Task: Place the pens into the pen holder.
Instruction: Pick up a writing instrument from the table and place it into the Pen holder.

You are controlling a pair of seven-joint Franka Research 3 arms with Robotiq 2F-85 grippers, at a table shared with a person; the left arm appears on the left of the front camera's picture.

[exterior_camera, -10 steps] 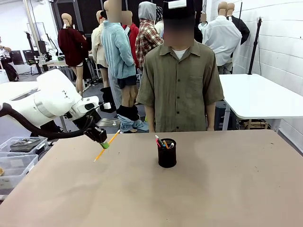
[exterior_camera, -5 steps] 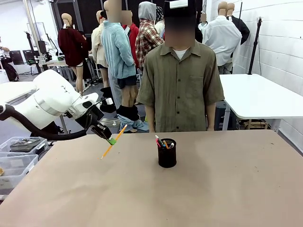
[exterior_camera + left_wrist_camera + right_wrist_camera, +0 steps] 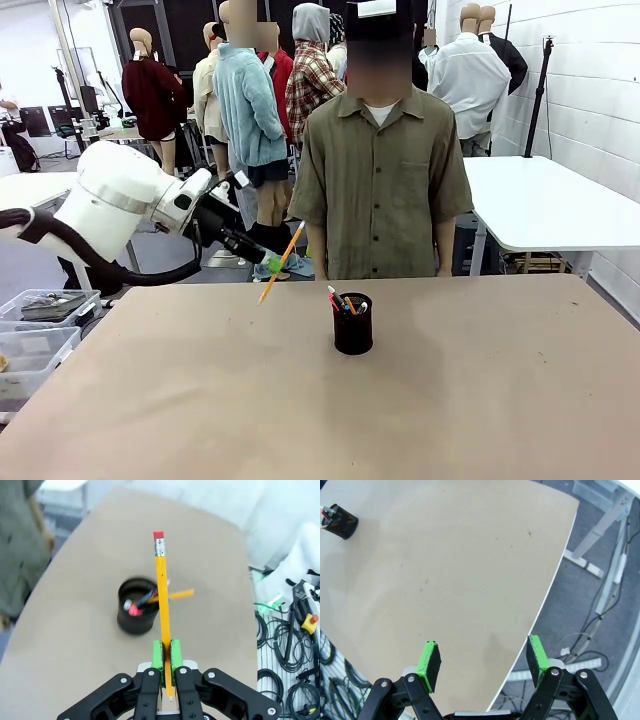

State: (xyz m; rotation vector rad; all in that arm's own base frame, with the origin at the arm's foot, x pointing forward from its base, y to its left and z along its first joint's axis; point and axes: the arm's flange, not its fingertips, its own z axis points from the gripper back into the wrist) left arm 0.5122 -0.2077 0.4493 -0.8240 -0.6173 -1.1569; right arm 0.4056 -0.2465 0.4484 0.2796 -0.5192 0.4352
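At the left of the front view, the left gripper (image 3: 272,263) hangs above the far left part of the table (image 3: 200,400), its green pads clenched on the yellow pencil (image 3: 281,262). The pencil tilts, its upper end leaning toward the person (image 3: 380,170) at the far edge, its lower end clear of the tabletop. In the left wrist view the same pencil (image 3: 162,600) runs up from between the pads, its pink eraser end farthest from the gripper (image 3: 164,656), with the cup below and beyond.

Open brown surface lies on all sides of the pen holder (image 3: 353,323), which stands upright near the middle of the table, toward the far edge. Inside it are several pens (image 3: 343,303) (red, orange and white tips show above the rim).

The right gripper (image 3: 483,660) is released, its jaws spread wide with nothing between them, over the table's curved edge (image 3: 540,610) where bare floor and cables begin. The holder (image 3: 339,521) sits well apart at that view's top left.
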